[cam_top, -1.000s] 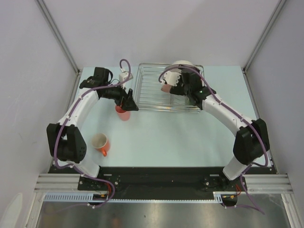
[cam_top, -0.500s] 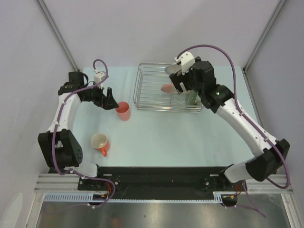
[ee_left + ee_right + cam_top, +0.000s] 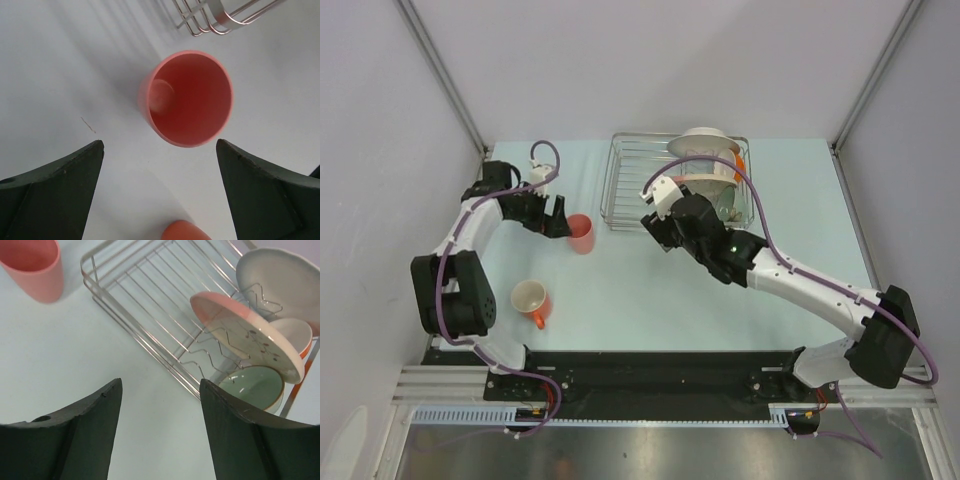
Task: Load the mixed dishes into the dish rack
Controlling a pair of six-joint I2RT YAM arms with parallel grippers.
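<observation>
The salmon-pink tumbler (image 3: 580,233) (image 3: 187,97) (image 3: 32,267) stands upright on the table, left of the dish rack (image 3: 620,190) (image 3: 145,300). My left gripper (image 3: 558,215) (image 3: 160,145) is open, its fingertips just short of the tumbler's rim, with nothing between them. The orange mug (image 3: 531,300) stands nearer the front left. In the rack's right end stand the pink-and-cream plate (image 3: 245,335) (image 3: 705,180) and the white plate (image 3: 280,280) (image 3: 705,143), with the cream bowl (image 3: 295,335) and green bowl (image 3: 255,385) beside them. My right gripper (image 3: 655,225) (image 3: 160,385) hangs open and empty over the table by the rack's front edge.
The rack's left half holds only bare wires (image 3: 130,285). Grey walls and metal posts (image 3: 445,75) close off the table at the back and sides. The table (image 3: 650,290) is pale blue-green.
My right arm has let go of the pink-and-cream plate in the rack and drawn back to the table in front of it. My left gripper backed off leftwards from the tumbler.
</observation>
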